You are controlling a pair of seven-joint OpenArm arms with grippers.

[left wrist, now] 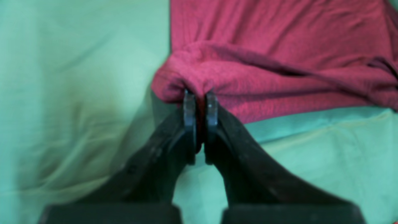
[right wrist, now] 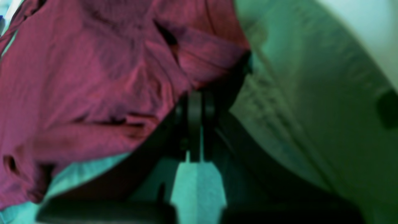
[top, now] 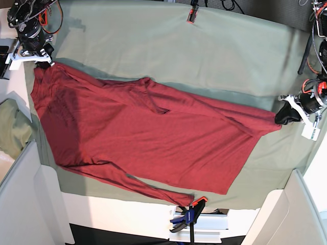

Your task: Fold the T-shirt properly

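Now both ends pinched — left gripper (left wrist: 199, 102) and right gripper (right wrist: 199, 102) each clamp T-shirt (top: 148, 138) fabric, spread diagonally mid-frame on table (top: 204, 46). Lift evenly, keeping tension, or thin knit will sag

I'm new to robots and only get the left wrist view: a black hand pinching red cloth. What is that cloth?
Observer: The base view shows a whole long-sleeved T-shirt spread across the green table cloth; your left hand pinches one end of it.
Operator: Is the other arm doing anything?
Observer: Yes, the right hand is shut on the opposite end of the shirt.
Operator: Anything else around?
Observer: A blue and orange clamp sits at the table's front edge, near one sleeve's cuff.
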